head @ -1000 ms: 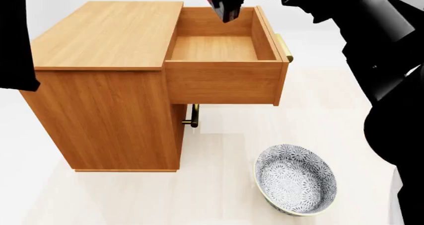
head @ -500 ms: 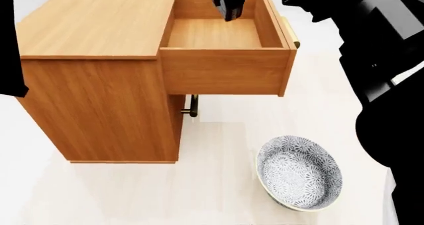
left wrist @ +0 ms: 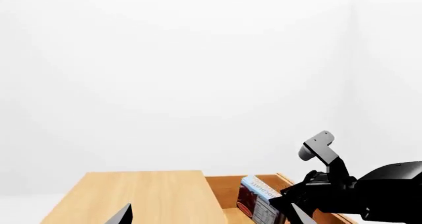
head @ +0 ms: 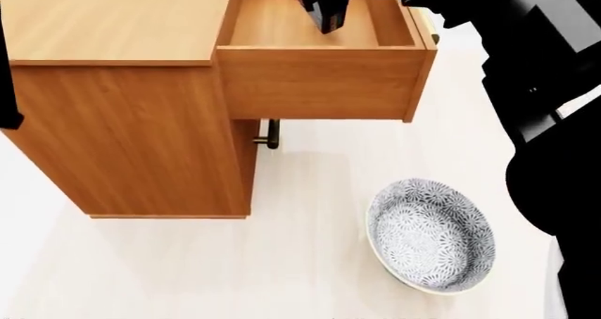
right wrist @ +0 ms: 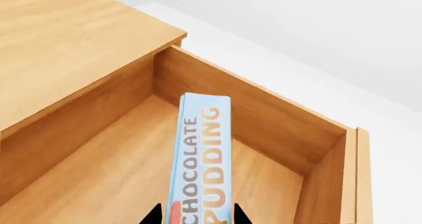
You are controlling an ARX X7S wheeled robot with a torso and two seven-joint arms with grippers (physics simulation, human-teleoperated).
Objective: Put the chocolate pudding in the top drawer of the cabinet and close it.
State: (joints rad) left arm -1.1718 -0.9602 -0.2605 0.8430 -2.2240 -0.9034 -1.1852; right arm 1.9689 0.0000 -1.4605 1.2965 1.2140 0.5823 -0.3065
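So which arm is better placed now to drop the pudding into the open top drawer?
The right. Its gripper holds the chocolate pudding directly over the open top drawer. The left gripper holds nothing and hangs off to the side.

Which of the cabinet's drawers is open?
The top drawer is pulled out, its bare wooden floor showing. Below it only a brass handle on a closed drawer front shows. The right gripper holds the chocolate pudding over the open drawer.

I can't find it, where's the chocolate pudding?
The right end effector holds the chocolate pudding over the open top drawer.
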